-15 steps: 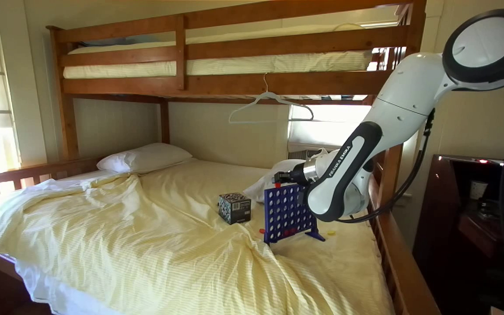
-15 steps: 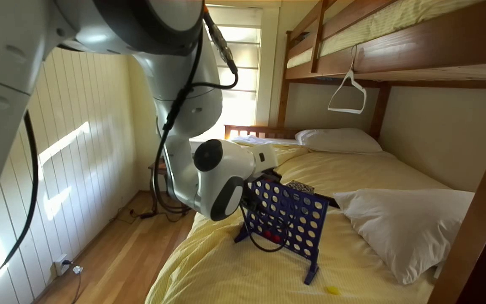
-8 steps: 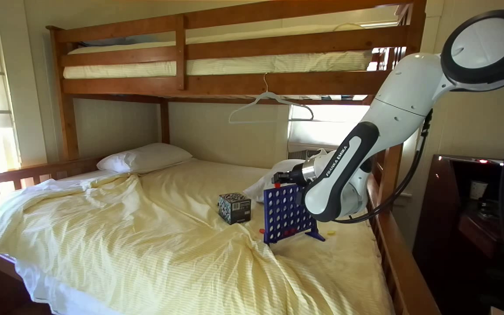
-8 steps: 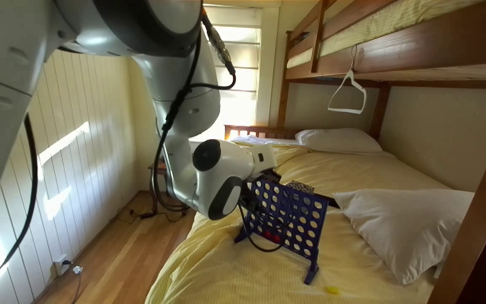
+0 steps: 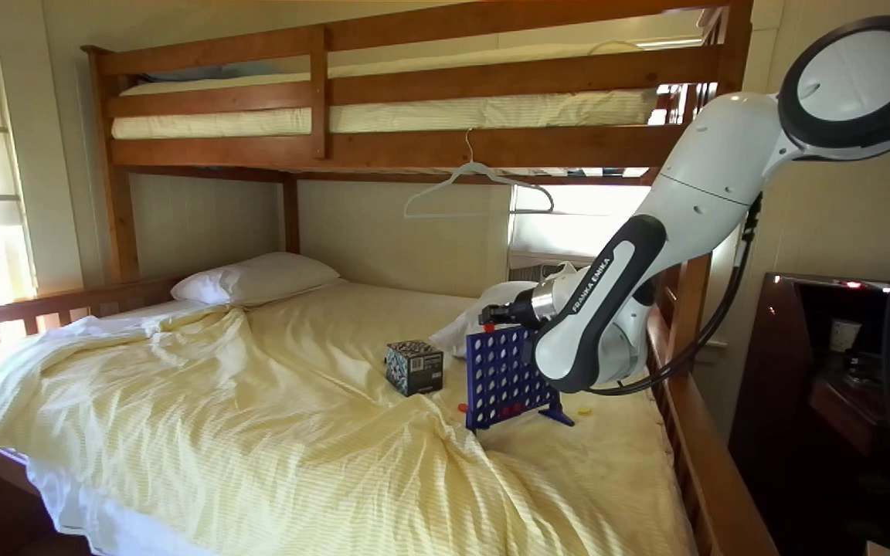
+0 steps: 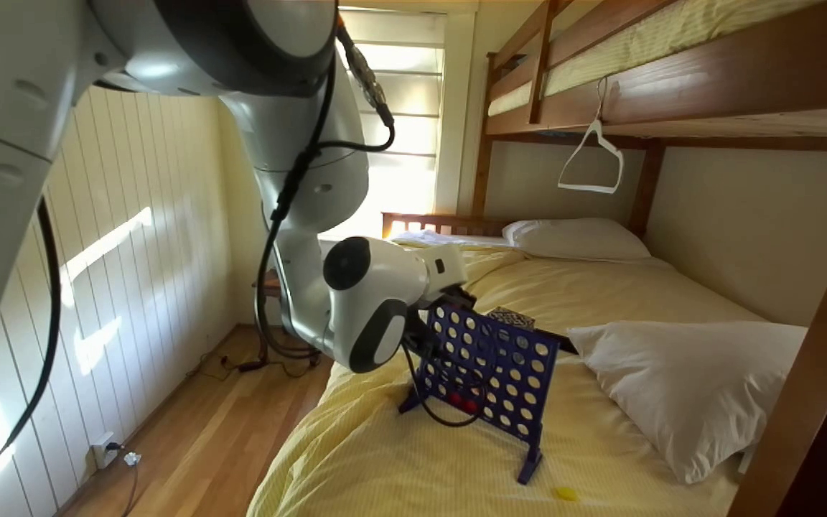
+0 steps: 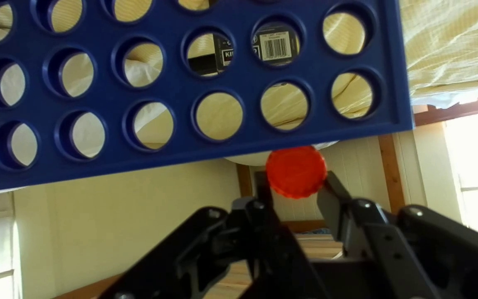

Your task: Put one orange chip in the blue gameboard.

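Reaches over a yellow-covered bed, with a wooden top bunk higher up and a white hanger on the bunk's rail. Shares the bed with a dark patterned box beyond the blue gameboard, visible through the holes in the wrist view. Has a white pillow and a small yellow disc near one end of the board, and a loose red disc on the bed by the opposite end. Shows more red discs low in the grid. Loses part of the board behind the arm and a dark looping cable in an exterior view. Pinches the orange chip between the fingertips of the gripper, right at their front. Presents the chip flat side towards the wrist view, with rim to the board's top edge. Holds the chip just above that edge, over the end nearer the loose red disc, roughly in line with the second column from the corner in the wrist view. Cannot tell touching from barely clear along the edge.
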